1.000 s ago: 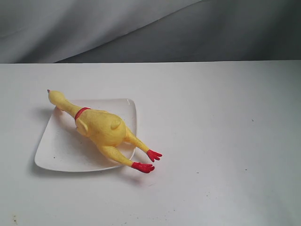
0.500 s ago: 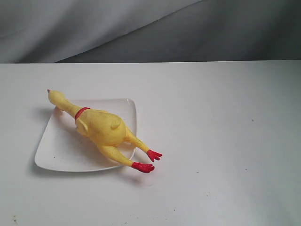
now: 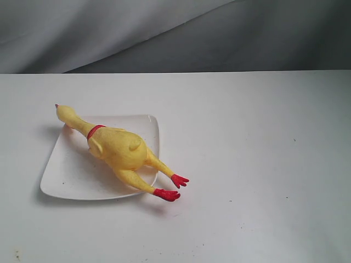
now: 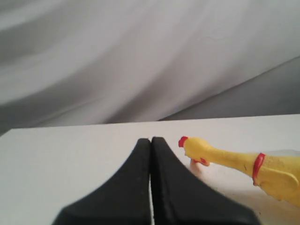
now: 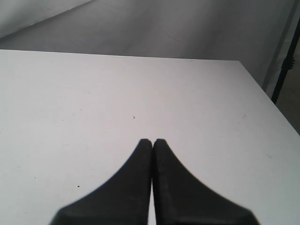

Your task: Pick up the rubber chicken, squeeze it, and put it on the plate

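Both jaw pairs are pressed together and empty: left gripper (image 4: 151, 141) near the head, right gripper (image 5: 153, 141) well apart. The rubber chicken (image 3: 120, 149) lies across the plate (image 3: 66, 178), head and feet overhanging. Placement judged complete; nothing outstanding.

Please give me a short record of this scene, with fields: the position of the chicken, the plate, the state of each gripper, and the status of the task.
chicken: rubber chicken lies with its body on the plate; head past the far left corner, red feet past the near right edge
plate: on the white table, left part of the exterior view
left gripper: shut, empty, apart from the chicken's head
right gripper: shut, empty, only table ahead
task status: chicken appears placed; nothing holds it
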{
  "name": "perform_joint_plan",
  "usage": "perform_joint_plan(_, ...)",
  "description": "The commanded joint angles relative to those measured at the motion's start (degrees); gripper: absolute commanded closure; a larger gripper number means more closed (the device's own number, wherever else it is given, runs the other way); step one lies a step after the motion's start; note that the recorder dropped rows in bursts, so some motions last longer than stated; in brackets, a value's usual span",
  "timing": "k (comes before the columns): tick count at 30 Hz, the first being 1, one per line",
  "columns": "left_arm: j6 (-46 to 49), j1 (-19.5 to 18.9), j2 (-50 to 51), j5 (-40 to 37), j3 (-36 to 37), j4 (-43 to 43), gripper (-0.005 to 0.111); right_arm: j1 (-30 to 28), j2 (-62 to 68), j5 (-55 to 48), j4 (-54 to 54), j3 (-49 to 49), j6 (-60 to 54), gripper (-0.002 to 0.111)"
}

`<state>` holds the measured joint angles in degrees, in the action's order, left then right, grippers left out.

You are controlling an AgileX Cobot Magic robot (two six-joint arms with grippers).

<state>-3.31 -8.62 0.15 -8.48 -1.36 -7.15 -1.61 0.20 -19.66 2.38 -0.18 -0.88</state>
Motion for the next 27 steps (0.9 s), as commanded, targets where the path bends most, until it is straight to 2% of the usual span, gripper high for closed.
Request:
perform_joint_plan(1, -2.94, -0.11, -0.15, -1.33, 1.36, 1.11, 0.106, -0.33, -0.20, 0.12, -0.19, 0.18, -0.03, 0.108)
perform_joint_plan(8, -4.03, -0.11, -0.15, -7.99, 1.36, 3.30, 0.106, -0.33, -0.20, 0.12, -0.19, 0.18, 0.09, 0.108)
perform_joint_plan(27, -3.75, -0.11, -0.15, -7.97, 1.36, 3.70, 0.106, -0.33, -0.20, 0.12, -0.30, 0.18, -0.02, 0.108)
